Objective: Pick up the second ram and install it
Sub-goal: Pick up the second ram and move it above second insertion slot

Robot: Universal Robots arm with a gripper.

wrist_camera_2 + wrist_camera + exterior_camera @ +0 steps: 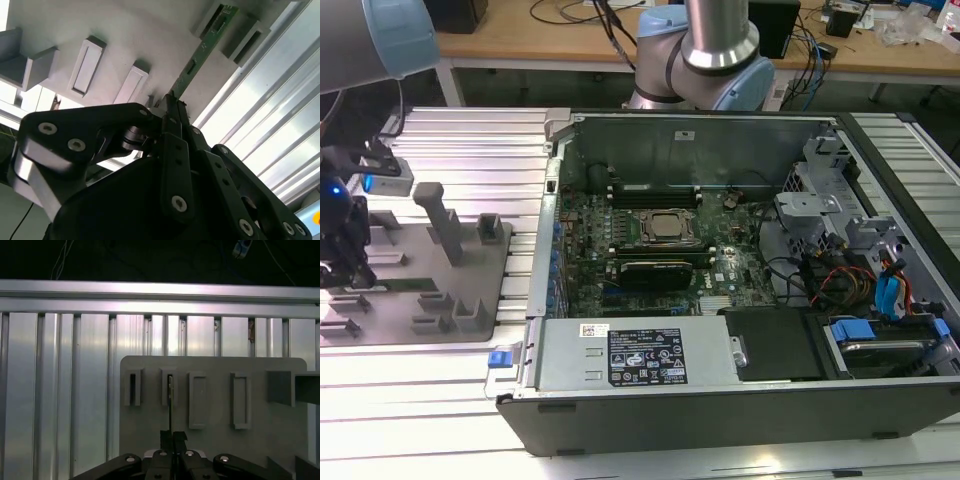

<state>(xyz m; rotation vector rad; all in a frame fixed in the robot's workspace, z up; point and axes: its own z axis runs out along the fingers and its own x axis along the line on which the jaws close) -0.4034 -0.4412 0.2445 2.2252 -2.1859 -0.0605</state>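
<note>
The second ram [202, 47] is a thin green board with dark chips, held on edge just above the grey fixture plate [125, 35]. Its far end is just above a slotted grey block [220, 20]. My gripper [171, 104] is shut on the near end of the stick, one black finger on each face. In the first wrist view the ram [170, 400] shows edge-on as a thin line running from above a fixture slot to my gripper [173, 436]. In the exterior view my gripper [348, 272] hangs over the fixture plate [470, 330] at the exterior view's left, with the ram [400, 285] low beside it.
The open computer case [620, 400] lies to the exterior view's right of the fixture, its motherboard [650, 250] showing long black memory slots [655, 188] and a processor socket [665, 226]. Grey upright fixture blocks [440, 220] stand on the plate. Ribbed aluminium table [60, 390] surrounds it.
</note>
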